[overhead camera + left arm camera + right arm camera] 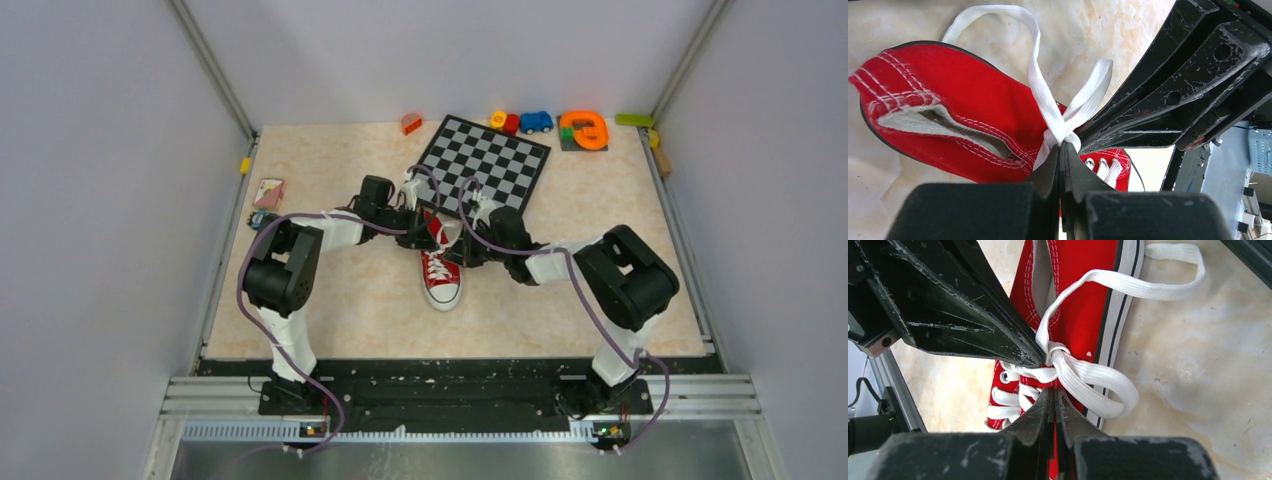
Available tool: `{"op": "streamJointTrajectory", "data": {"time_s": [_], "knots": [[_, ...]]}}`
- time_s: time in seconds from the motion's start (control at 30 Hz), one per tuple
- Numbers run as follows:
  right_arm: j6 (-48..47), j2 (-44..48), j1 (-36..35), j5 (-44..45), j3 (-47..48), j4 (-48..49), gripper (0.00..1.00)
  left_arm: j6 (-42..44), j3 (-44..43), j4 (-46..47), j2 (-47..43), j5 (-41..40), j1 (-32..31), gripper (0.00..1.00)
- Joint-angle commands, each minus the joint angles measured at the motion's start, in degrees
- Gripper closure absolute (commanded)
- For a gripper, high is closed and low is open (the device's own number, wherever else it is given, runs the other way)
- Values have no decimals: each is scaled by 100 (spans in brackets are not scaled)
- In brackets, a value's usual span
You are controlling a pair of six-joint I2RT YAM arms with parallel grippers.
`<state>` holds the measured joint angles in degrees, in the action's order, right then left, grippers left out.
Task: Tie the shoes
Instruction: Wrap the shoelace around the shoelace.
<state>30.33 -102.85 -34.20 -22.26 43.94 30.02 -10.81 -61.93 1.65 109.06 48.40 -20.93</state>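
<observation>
Red canvas low-top shoe [441,275] sits mid-table, toe cap toward the arm bases and heel toward the chessboard [485,160]. The white flat woven laces [1088,375] are crossed into a knot over the top eyelets. One long loop is draped off the side onto the table and a shorter loop lies beside it.

Both arms are elbows-out, with forearms angled inward and meeting over the shoe's throat from opposite sides.
- Left gripper [1062,150]: fingers pressed together, tip right at the knot. Can't tell if lace is actually pinched.
- Right gripper [1054,392]: fingers also fully together, tip just under the lace crossing. Same doubt on the grip.

The two tips are nearly touching, and from above the arms mask the knot.

The chessboard lies skewed just beyond the heel. A blue toy car [536,121] and an orange ring piece [585,130] sit along the far edge, with a small card [268,192] at the left edge.

The table [330,300] is beige and marbled. The shoe has white stitching, a white rubber toe cap and a black-striped sole edge. The gripper fingers are scuffed black plastic.
</observation>
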Motion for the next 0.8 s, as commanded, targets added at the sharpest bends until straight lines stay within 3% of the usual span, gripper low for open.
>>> {"op": "streamJointTrajectory", "data": {"time_s": [0.0, 0.77], "knots": [[53, -89, -113, 183, 168, 153, 100, 140, -126, -141, -60, -228, 63, 100], [497, -170, -131, 67, -316, 2178, 94, 217, -274, -499, 55, -198, 63, 100]]}}
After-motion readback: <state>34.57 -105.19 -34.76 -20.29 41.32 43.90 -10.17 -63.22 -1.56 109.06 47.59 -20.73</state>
